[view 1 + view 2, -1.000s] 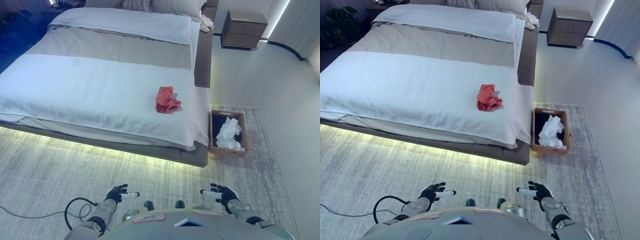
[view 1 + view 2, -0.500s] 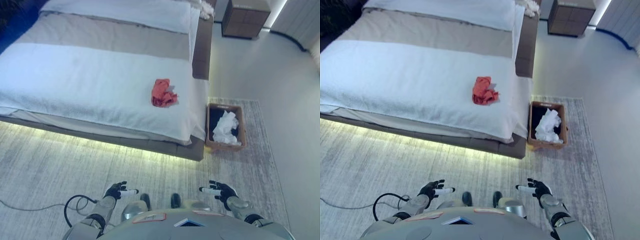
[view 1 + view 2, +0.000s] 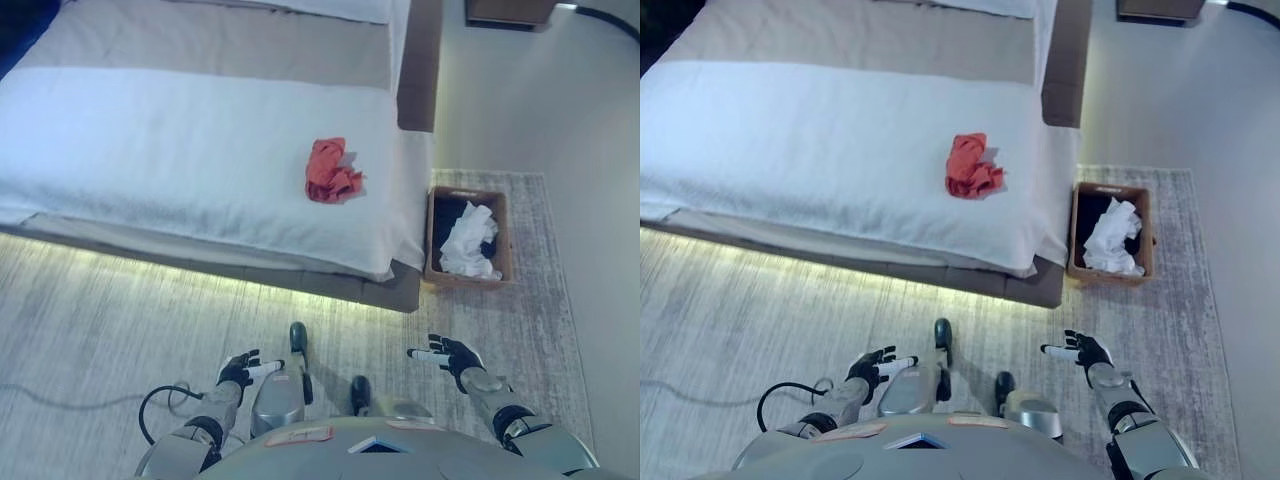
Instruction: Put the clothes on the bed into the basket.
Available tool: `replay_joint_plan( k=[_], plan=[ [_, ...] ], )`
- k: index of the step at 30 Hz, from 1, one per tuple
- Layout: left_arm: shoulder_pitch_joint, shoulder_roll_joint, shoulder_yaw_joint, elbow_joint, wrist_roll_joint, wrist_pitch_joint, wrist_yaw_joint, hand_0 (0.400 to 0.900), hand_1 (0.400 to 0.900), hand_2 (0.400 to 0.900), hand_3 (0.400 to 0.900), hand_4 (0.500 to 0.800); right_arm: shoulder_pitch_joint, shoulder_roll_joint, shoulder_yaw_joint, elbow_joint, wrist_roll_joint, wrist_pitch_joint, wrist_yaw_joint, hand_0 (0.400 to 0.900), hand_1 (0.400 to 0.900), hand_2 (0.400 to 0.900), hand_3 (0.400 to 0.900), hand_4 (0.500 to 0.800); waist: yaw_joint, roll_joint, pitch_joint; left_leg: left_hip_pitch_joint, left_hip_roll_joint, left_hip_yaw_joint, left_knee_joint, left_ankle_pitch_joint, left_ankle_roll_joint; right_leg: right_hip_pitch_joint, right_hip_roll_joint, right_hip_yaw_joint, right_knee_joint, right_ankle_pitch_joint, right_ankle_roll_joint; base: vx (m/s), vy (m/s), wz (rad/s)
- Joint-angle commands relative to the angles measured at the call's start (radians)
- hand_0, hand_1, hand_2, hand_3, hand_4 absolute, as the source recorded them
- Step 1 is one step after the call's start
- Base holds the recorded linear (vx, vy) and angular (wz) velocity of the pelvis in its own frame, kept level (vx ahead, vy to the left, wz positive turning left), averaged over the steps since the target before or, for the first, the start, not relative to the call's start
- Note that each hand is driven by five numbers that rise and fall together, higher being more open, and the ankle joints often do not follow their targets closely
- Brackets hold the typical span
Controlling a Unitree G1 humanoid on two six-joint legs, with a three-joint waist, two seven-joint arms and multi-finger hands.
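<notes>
A crumpled red garment (image 3: pixel 331 172) lies on the white cover of the bed (image 3: pixel 150 150), near the bed's right edge and a little back from its foot. It is well apart from both hands, which hang low over the grey rug (image 3: pixel 100 310) in front of the bed. The garment sits roughly midway between the two hands from side to side, far ahead of them.

The brown basket (image 3: pixel 505 240) stands on the rug just beside the bed's right foot corner. A white cloth (image 3: pixel 468 243) lies bunched in it, against a dark lining.

The left hand (image 3: pixel 240 369) shows at lower left, fingers loosely spread and pointing toward the right, holding and touching nothing. The right hand (image 3: pixel 450 354) shows at lower right, fingers likewise relaxed and apart, pointing toward the left, empty. The basket lies ahead of the right hand.
</notes>
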Motion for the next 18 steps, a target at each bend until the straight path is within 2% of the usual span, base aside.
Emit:
replay_joint_plan(
  k=[1, 2, 3, 5, 6, 7, 8, 9, 10, 11, 12, 13, 14, 15, 16, 17, 18],
  plan=[
    [-0.026, 0.070, 0.030, 0.017, -0.002, -0.034, 0.027, 0.900, 0.900, 0.900, 0.900, 0.800, 0.004, 0.024, 0.014, -0.041, 0.021, -0.039, 0.006, 0.900, 0.900, 0.900, 0.900, 0.800, 0.004, -0.085, -0.090, -0.043, -0.078, 0.012, 0.014, 0.021, 0.034, 0.097, -0.142, -0.019, 0.167, -0.071, 0.149, 0.57, 0.288, -0.20],
    [-0.026, 0.070, 0.030, 0.017, -0.002, -0.034, 0.027, 0.900, 0.900, 0.900, 0.900, 0.800, 0.004, 0.024, 0.014, -0.041, 0.021, -0.039, 0.006, 0.900, 0.900, 0.900, 0.900, 0.800, 0.005, -0.086, -0.091, -0.043, -0.079, 0.014, 0.014, 0.020, 0.035, 0.095, -0.143, -0.018, 0.169, -0.072, 0.149, 0.29, 0.178, -0.02],
    [-0.028, 0.076, 0.027, 0.012, 0.006, -0.033, 0.022, 0.900, 0.900, 0.900, 0.900, 0.800, 0.009, 0.029, 0.018, -0.053, 0.019, -0.038, 0.013, 0.900, 0.900, 0.900, 0.900, 0.800, 0.003, -0.098, -0.098, -0.036, -0.094, 0.019, 0.024, -0.001, 0.053, 0.058, -0.158, -0.008, 0.260, -0.011, 0.162, 0.28, 0.213, -0.01],
    [-0.035, 0.092, 0.023, -0.011, 0.012, -0.030, 0.014, 0.900, 0.900, 0.900, 0.900, 0.800, 0.007, 0.028, 0.025, -0.068, 0.013, -0.032, 0.020, 0.900, 0.900, 0.900, 0.900, 0.800, 0.003, -0.101, -0.091, 0.001, -0.126, 0.012, 0.023, -0.038, 0.087, -0.057, -0.187, -0.008, 0.489, 0.157, 0.166, 0.36, 0.369, -0.08],
    [-0.047, 0.104, 0.022, -0.015, 0.009, -0.027, 0.017, 0.900, 0.900, 0.900, 0.900, 0.800, -0.004, 0.037, 0.022, -0.078, 0.029, -0.037, 0.016, 0.900, 0.900, 0.900, 0.900, 0.800, -0.006, -0.089, -0.058, 0.054, -0.147, 0.005, 0.007, -0.055, 0.113, -0.149, -0.193, -0.045, 0.731, 0.250, 0.157, 0.32, 0.442, -0.07],
    [-0.051, 0.106, 0.023, -0.013, 0.008, -0.024, 0.018, 0.900, 0.900, 0.900, 0.900, 0.800, -0.004, 0.041, 0.021, -0.082, 0.034, -0.037, 0.015, 0.900, 0.900, 0.900, 0.900, 0.800, -0.010, -0.076, -0.046, 0.081, -0.151, 0.004, 0.007, -0.074, 0.123, -0.189, -0.210, -0.083, 0.802, 0.255, 0.157, 0.25, 0.353, 0.00],
    [-0.051, 0.106, 0.023, -0.013, 0.008, -0.024, 0.018, 0.900, 0.900, 0.900, 0.900, 0.800, -0.004, 0.042, 0.021, -0.082, 0.034, -0.037, 0.015, 0.900, 0.900, 0.900, 0.900, 0.800, -0.011, -0.079, -0.045, 0.082, -0.153, 0.003, 0.007, -0.074, 0.123, -0.189, -0.212, -0.083, 0.805, 0.253, 0.158, 0.34, 0.297, 0.09],
    [-0.062, 0.114, 0.026, -0.005, 0.007, -0.020, 0.021, 0.900, 0.900, 0.900, 0.900, 0.800, -0.004, 0.049, 0.022, -0.102, 0.040, -0.039, 0.013, 0.900, 0.900, 0.900, 0.900, 0.800, -0.021, -0.078, -0.025, 0.136, -0.163, -0.009, 0.007, -0.119, 0.132, -0.247, -0.256, -0.137, 0.831, 0.220, 0.160, 0.26, 0.167, 0.13],
    [-0.063, 0.115, 0.026, -0.005, 0.007, -0.020, 0.021, 0.900, 0.900, 0.900, 0.900, 0.800, -0.004, 0.050, 0.022, -0.103, 0.040, -0.039, 0.013, 0.900, 0.900, 0.900, 0.900, 0.800, -0.025, -0.082, -0.021, 0.142, -0.168, -0.012, 0.007, -0.122, 0.131, -0.242, -0.261, -0.139, 0.837, 0.212, 0.161, 0.35, 0.206, 0.15],
    [-0.070, 0.117, 0.028, -0.001, 0.009, -0.019, 0.024, 0.900, 0.900, 0.900, 0.900, 0.800, -0.003, 0.050, 0.023, -0.116, 0.041, -0.040, 0.012, 0.900, 0.900, 0.900, 0.900, 0.800, -0.027, -0.072, -0.013, 0.151, -0.152, -0.013, 0.007, -0.121, 0.130, -0.273, -0.258, -0.176, 0.794, 0.177, 0.139, 0.28, 0.046, 0.19],
    [-0.074, 0.116, 0.022, 0.004, 0.012, -0.019, 0.023, 0.900, 0.900, 0.900, 0.900, 0.800, 0.002, 0.047, 0.025, -0.139, 0.046, -0.041, 0.010, 0.900, 0.900, 0.900, 0.900, 0.800, -0.031, -0.060, 0.005, 0.178, -0.138, -0.025, 0.007, -0.129, 0.119, -0.310, -0.250, -0.223, 0.686, 0.103, 0.123, 0.27, 0.052, 0.16],
    [-0.075, 0.116, 0.022, 0.004, 0.012, -0.019, 0.023, 0.900, 0.900, 0.900, 0.900, 0.800, 0.002, 0.047, 0.025, -0.139, 0.046, -0.041, 0.010, 0.900, 0.900, 0.900, 0.900, 0.800, -0.032, -0.059, 0.007, 0.179, -0.138, -0.025, 0.007, -0.129, 0.119, -0.308, -0.250, -0.225, 0.685, 0.103, 0.123, 0.30, -0.007, 0.25],
    [-0.075, 0.111, 0.013, 0.008, 0.019, -0.022, 0.019, 0.900, 0.900, 0.900, 0.900, 0.800, 0.005, 0.047, 0.021, -0.145, 0.049, -0.041, 0.010, 0.900, 0.900, 0.900, 0.900, 0.800, -0.034, -0.053, 0.012, 0.190, -0.131, -0.034, 0.007, -0.138, 0.110, -0.309, -0.246, -0.248, 0.566, 0.088, 0.124, 0.27, -0.087, 0.25],
    [-0.073, 0.107, 0.011, 0.023, 0.029, -0.024, 0.017, 0.900, 0.900, 0.900, 0.900, 0.800, 0.005, 0.048, 0.023, -0.158, 0.042, -0.043, 0.006, 0.900, 0.900, 0.900, 0.900, 0.800, -0.036, -0.059, 0.019, 0.202, -0.125, -0.040, 0.007, -0.151, 0.096, -0.308, -0.245, -0.250, 0.376, 0.120, 0.146, 0.27, -0.087, 0.24],
    [-0.073, 0.107, 0.011, 0.023, 0.029, -0.024, 0.017, 0.900, 0.900, 0.900, 0.900, 0.800, 0.005, 0.048, 0.023, -0.158, 0.042, -0.043, 0.006, 0.900, 0.900, 0.900, 0.900, 0.800, -0.036, -0.059, 0.020, 0.203, -0.124, -0.041, 0.007, -0.151, 0.096, -0.305, -0.244, -0.251, 0.373, 0.121, 0.146, 0.26, -0.130, 0.18],
    [-0.072, 0.104, 0.013, 0.027, 0.032, -0.025, 0.017, 0.900, 0.900, 0.900, 0.900, 0.800, 0.004, 0.048, 0.024, -0.172, 0.036, -0.045, 0.004, 0.900, 0.900, 0.900, 0.900, 0.800, -0.039, -0.068, 0.019, 0.205, -0.126, -0.040, 0.007, -0.161, 0.084, -0.319, -0.229, -0.245, 0.223, 0.158, 0.163, 0.18, -0.122, 0.13],
    [-0.072, 0.108, 0.016, 0.028, 0.040, -0.025, 0.018, 0.900, 0.900, 0.900, 0.900, 0.800, 0.002, 0.047, 0.030, -0.194, 0.031, -0.044, 0.002, 0.900, 0.900, 0.900, 0.900, 0.800, -0.041, -0.081, 0.024, 0.210, -0.126, -0.044, 0.007, -0.169, 0.075, -0.325, -0.222, -0.234, 0.154, 0.189, 0.181, 0.31, -0.223, 0.46]
  ],
)
